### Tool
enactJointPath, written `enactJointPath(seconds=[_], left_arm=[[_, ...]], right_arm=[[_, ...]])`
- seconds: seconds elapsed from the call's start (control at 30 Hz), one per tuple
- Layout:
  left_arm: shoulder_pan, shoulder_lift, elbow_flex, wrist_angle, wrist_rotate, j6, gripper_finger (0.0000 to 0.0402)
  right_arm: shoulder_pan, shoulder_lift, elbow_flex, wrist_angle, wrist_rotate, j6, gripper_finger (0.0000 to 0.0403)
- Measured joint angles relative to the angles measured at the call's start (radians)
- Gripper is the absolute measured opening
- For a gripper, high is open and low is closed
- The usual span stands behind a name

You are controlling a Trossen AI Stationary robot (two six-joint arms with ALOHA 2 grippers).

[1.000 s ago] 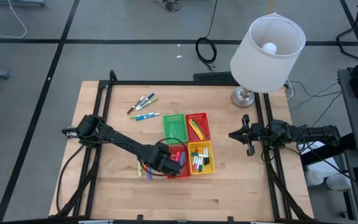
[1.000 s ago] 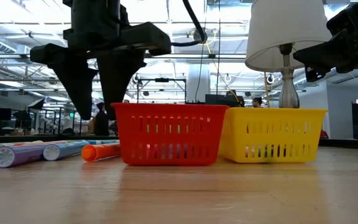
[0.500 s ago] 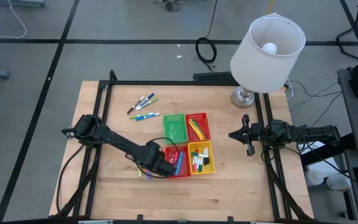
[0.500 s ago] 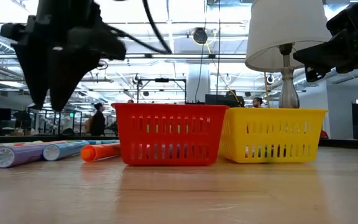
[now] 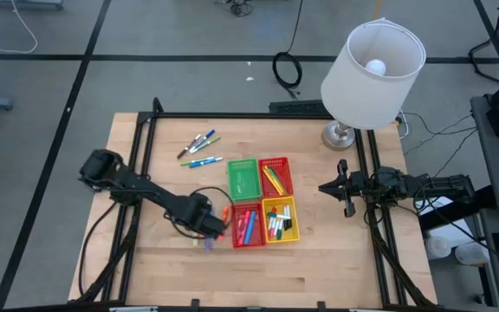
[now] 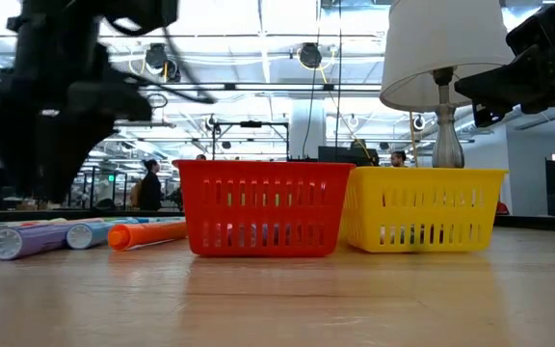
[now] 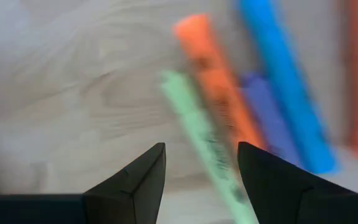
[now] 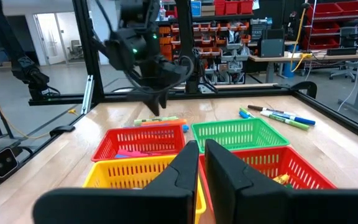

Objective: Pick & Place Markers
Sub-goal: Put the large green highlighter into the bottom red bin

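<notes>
Four small baskets are sitting in a square block in the high view we are looking down through: a green basket (image 5: pixel 242 177) and a red basket (image 5: pixel 275 175) at the back, another red basket (image 5: pixel 247 226) and a yellow basket (image 5: pixel 281 218) in front, all but the green one holding markers. We are seeing the left pincer (image 5: pixel 208 224) hanging just beside the front red basket, over a few loose markers (image 5: pixel 224 212) on the wooden surface (image 5: pixel 319 264). A second group of markers (image 5: pixel 199 147) is lying well apart, toward the back. The right pincer (image 5: pixel 345 188) is waiting at the right edge, near the lamp (image 5: pixel 371 65).

From the low view we are finding an orange marker (image 6: pixel 147 233), a blue marker (image 6: pixel 94 232) and a purple marker (image 6: pixel 29 240) lying side by side on the surface, just beside the red basket, with the left arm blurred above them.

Through the left wrist view we are seeing the fingers (image 7: pixel 129 183) standing well apart and holding nothing, with a green marker (image 7: pixel 205 142) lying between them and orange, purple and blue ones alongside it.

In the right wrist view the fingers (image 8: pixel 182 168) are pressed together, gripping nothing.
</notes>
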Motion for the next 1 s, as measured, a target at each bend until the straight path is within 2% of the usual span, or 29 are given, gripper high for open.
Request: enactJointPath(seconds=[0.13, 0.3, 0.37, 0.57, 1.0], left_arm=[[-0.016, -0.077, -0.112, 0.031, 0.018, -0.122, 0.0192], [-0.035, -0.138, -0.238, 0.287, -0.01, -0.151, 0.016], [-0.038, -0.144, -0.262, 0.327, -0.02, -0.152, 0.0149], [-0.039, -0.145, -0.266, 0.315, -0.018, -0.147, 0.0132], [-0.038, -0.144, -0.265, 0.314, -0.031, -0.166, 0.0131]], right_arm=[[0.0, 0.0, 0.0, 0.0, 0.0, 0.0, 0.0018], [0.0, 0.0, 0.0, 0.002, 0.0, 0.0, 0.0018], [0.0, 0.0, 0.0, 0.001, 0.0, 0.0, 0.0018], [0.0, 0.0, 0.0, 0.002, 0.0, 0.0, 0.0018], [0.0, 0.0, 0.0, 0.002, 0.001, 0.0, 0.0018]])
